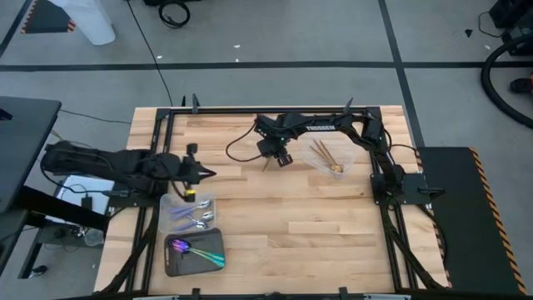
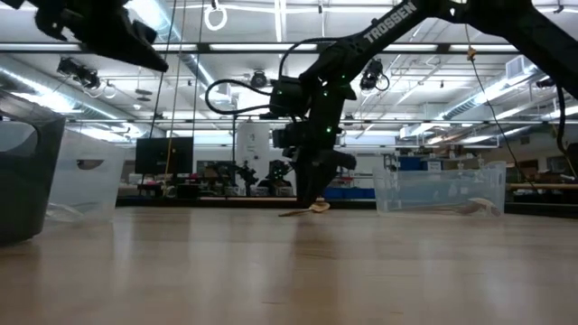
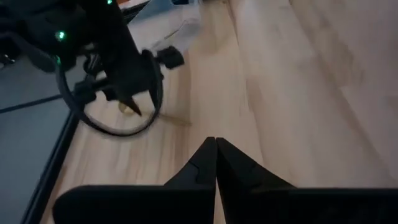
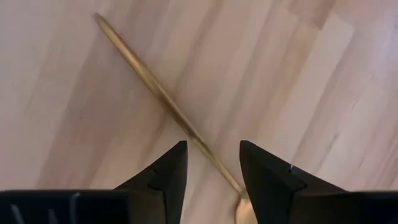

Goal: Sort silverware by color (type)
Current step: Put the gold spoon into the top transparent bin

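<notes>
A gold spoon (image 4: 163, 94) lies flat on the wooden table, also seen under the right arm as the gold spoon (image 2: 309, 209). My right gripper (image 4: 212, 163) is open just above it, one finger on either side of the handle near the bowl end; I see no touch. In the high view the right gripper (image 1: 277, 160) is at the table's middle, toward the far edge. My left gripper (image 1: 206, 173) is shut and holds nothing, above the table's left part. Silver spoons (image 1: 196, 218) lie in a clear tray. Iridescent teal-handled pieces (image 1: 198, 251) lie in the dark grey tray.
A clear tray (image 1: 343, 155) with several gold utensils (image 1: 326, 157) sits right of the right gripper. The clear tray (image 1: 172, 205) and the dark grey tray (image 1: 172, 267) stand near the table's left near corner. Bare wood (image 1: 300, 225) spreads across the middle and right.
</notes>
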Controlling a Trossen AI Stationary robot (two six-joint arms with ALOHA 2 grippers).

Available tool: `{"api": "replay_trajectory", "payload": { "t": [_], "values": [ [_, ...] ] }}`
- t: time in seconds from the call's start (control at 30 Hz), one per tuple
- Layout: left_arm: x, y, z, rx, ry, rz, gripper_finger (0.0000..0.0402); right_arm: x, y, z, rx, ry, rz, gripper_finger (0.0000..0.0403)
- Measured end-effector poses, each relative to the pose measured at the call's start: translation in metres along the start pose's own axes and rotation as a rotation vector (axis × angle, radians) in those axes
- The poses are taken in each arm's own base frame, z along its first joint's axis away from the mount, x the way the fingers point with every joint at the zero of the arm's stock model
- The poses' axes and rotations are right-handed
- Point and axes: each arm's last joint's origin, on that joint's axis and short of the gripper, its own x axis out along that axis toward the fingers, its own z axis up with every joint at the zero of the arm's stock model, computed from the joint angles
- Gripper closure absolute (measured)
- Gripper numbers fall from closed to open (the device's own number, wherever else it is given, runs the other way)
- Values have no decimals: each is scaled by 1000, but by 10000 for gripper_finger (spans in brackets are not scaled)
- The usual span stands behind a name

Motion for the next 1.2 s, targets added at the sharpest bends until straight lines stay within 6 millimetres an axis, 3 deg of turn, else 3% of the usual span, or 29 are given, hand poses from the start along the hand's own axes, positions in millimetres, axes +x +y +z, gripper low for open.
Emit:
{"api": "replay_trajectory", "payload": {
  "t": [0.23,0.43,0.57,0.87,1.2],
  "values": [
    [-17,2,-12,-86,-127,15,389,1,-14,-17,44,-33,34,263],
    [-16,-1,-24,-112,-142,13,389,3,-15,-15,11,-69,33,262],
    [-15,-2,-24,-126,-145,13,389,14,-13,-12,-6,-61,56,265],
    [-15,-2,-23,-170,-155,6,388,16,-11,-19,50,-1,127,284],
    [-16,-6,-23,-154,-161,-21,388,2,-12,-18,29,15,74,291]
  ]
}}
